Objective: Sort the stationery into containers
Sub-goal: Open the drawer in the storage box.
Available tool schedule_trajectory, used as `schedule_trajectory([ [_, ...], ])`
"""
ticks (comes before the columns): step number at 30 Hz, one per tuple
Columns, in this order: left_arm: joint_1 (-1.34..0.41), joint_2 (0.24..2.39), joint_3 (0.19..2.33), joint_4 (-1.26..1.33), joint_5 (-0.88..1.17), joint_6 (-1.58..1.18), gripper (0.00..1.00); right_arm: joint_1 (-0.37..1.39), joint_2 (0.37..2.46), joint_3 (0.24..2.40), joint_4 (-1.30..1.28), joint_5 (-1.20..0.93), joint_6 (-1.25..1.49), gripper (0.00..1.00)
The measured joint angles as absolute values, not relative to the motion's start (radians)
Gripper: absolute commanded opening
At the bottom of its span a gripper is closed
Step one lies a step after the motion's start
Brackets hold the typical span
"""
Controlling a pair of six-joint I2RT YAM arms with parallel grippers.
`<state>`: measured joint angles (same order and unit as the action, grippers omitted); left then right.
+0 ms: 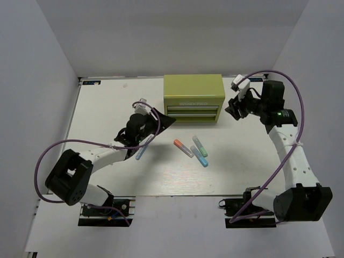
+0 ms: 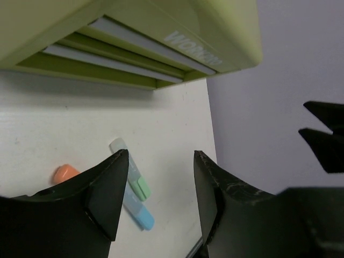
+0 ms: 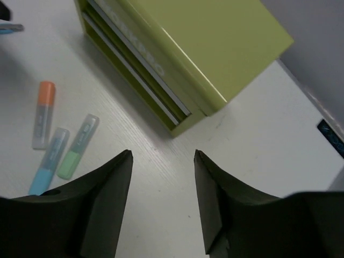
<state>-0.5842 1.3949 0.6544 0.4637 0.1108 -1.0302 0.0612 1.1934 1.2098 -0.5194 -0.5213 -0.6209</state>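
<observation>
I see both pincers spread, with nothing between the fingers. The left pincer (image 2: 161, 156) hangs at the left front corner of the green chest (image 1: 193, 88), and the right pincer (image 3: 163, 155) hangs beside its right end. In front of the chest, the orange-tipped pen (image 1: 183, 148), green-tipped pen (image 1: 199, 145) and blue pen (image 1: 200, 156) lie on the counter (image 1: 107, 107). The light blue pen (image 1: 142, 149) lies further left.

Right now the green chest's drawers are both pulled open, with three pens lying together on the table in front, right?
No: both drawers of the green chest are shut, as the right wrist view shows. The three pens do lie together in front.
</observation>
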Motion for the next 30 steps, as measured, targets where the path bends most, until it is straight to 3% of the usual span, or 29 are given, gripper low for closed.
schedule_trajectory([
  [3,-0.605,1.440,0.672,0.517,0.047,-1.044,0.61,0.088,1.198,1.186,-0.489,-0.571,-0.588,0.67],
  [9,-0.653,1.533,0.661,0.704,-0.098,-1.103,0.58,0.148,1.216,1.153,-0.414,-0.559,-0.567,0.68],
  [14,-0.682,1.683,0.668,0.861,-0.189,-1.175,0.60,0.187,1.351,1.309,-0.367,-0.525,-0.531,0.70],
  [23,-0.711,1.845,0.738,1.005,-0.290,-1.283,0.63,0.255,1.404,1.339,-0.337,-0.569,-0.682,0.83],
  [30,-0.720,1.903,0.784,1.081,-0.321,-1.334,0.63,0.268,1.464,1.339,-0.343,-0.603,-0.857,0.79],
])
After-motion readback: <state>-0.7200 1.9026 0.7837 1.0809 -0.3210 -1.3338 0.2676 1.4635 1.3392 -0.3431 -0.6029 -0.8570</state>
